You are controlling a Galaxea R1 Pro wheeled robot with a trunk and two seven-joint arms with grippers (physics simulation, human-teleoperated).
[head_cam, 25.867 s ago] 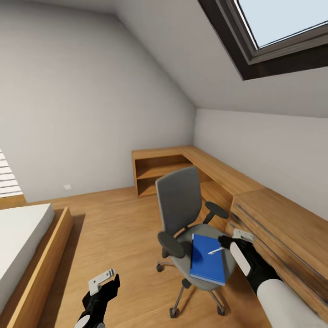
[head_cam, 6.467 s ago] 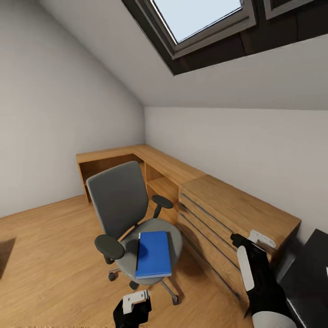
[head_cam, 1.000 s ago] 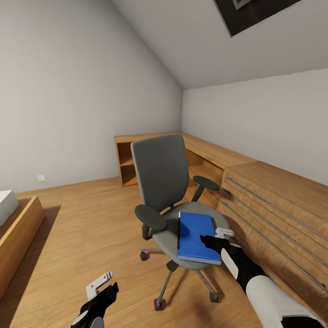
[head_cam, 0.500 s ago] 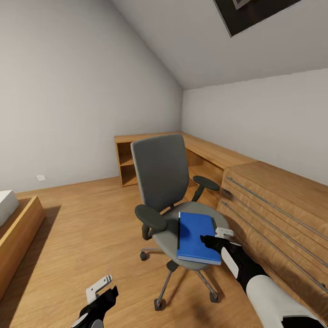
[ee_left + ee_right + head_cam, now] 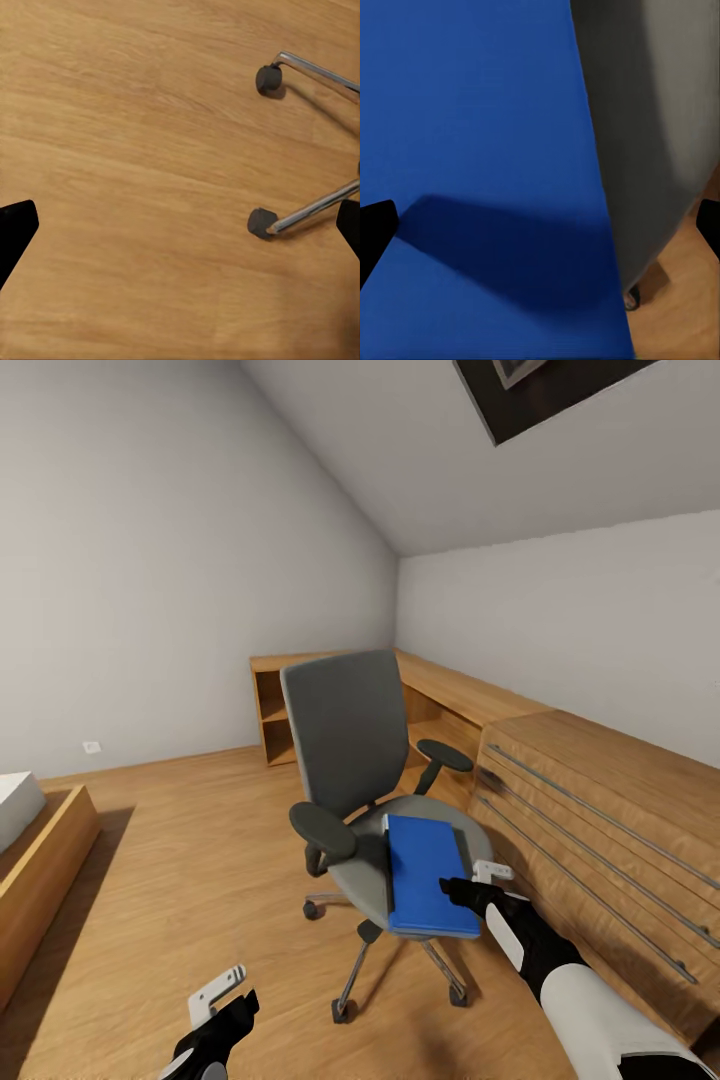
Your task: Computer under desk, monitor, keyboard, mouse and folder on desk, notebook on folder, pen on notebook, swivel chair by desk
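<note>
item: chair [image 5: 370,780], grey, near centre of the floor [image 5: 180,860], beside the wooden drawer unit [image 5: 600,820] at right. against half a second ago it sits a little further left and its back has turned slightly; seat and base have shifted with it.

item: folder [image 5: 425,875], blue, flat on the seat, reaching past the near right rim. it has not kept pace with the seat, and its near edge now juts over the front rim.

item: right claw [image 5: 470,888], over the folder's near right corner. in the right wrist view the folder [image 5: 480,150] lies straight below, both finger tips showing far apart at the frame edges: spread, pinching nothing.

item: left claw [image 5: 225,1000], low at near left over bare floor, idle. in the left wrist view its tips stand wide apart, two chair casters [image 5: 268,79] ahead of it: spread.

item: bed [image 5: 20,830], far left.

reading: the chair's drift looks like a nudge from the right arm; the folder pickup is not yet made. a rolling seat may slide away under pressure.
</note>
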